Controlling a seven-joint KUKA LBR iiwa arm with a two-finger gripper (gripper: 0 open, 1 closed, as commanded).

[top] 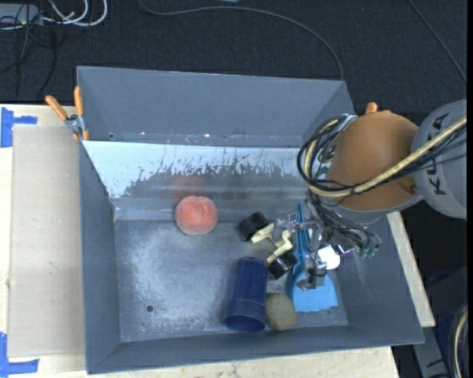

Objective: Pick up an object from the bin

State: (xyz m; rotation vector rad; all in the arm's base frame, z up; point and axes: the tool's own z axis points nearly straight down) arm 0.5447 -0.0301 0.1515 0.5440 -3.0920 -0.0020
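Observation:
My gripper (303, 268) is low in the bin's right front part, under the orange wrist cover. Right below it lies a bright blue brush with a long handle, which it seems to touch. Just left of the brush rests a dull olive round lump (281, 312). A dark blue cup (247, 294) lies on its side beside the lump, its mouth towards the front. A small black and pale yellow piece (259, 229) lies left of the gripper, and a similar one (279, 251) sits close against it.
A peach-coloured ball (196, 214) rests near the back wall, left of centre. The arm and its looped cables hang over the bin's right side. Bare grey floor takes up the left half of the bin.

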